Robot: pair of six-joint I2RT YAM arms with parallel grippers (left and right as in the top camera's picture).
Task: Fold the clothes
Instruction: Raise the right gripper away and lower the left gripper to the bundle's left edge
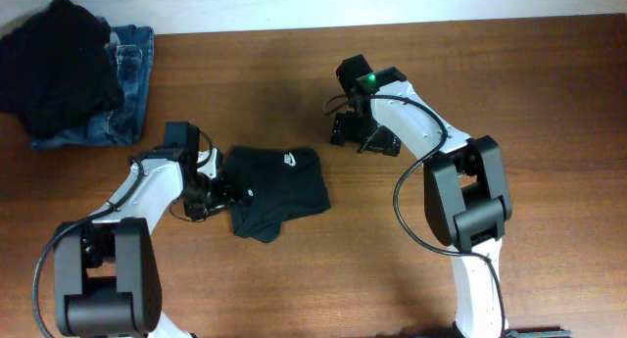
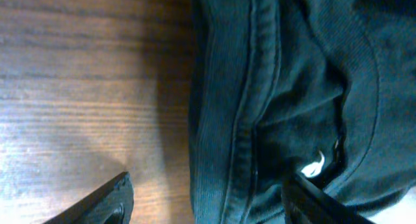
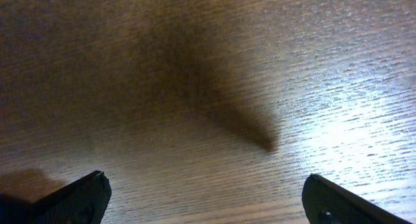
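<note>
The dark T-shirt (image 1: 277,189) lies partly folded in a compact bundle on the table, left of centre, a small white logo near its top edge. My left gripper (image 1: 217,193) is open at the shirt's left edge. In the left wrist view the shirt's ribbed collar and seam (image 2: 260,107) fill the right half, with one open finger over bare wood and the other over the cloth; the jaws (image 2: 208,201) straddle the hem. My right gripper (image 1: 355,134) is open and empty over bare wood, to the upper right of the shirt; its view shows only wood between its fingertips (image 3: 205,198).
A pile of black cloth (image 1: 54,69) on blue denim jeans (image 1: 122,83) sits at the table's far left corner. The wooden table (image 1: 549,113) spreads out to the right and front.
</note>
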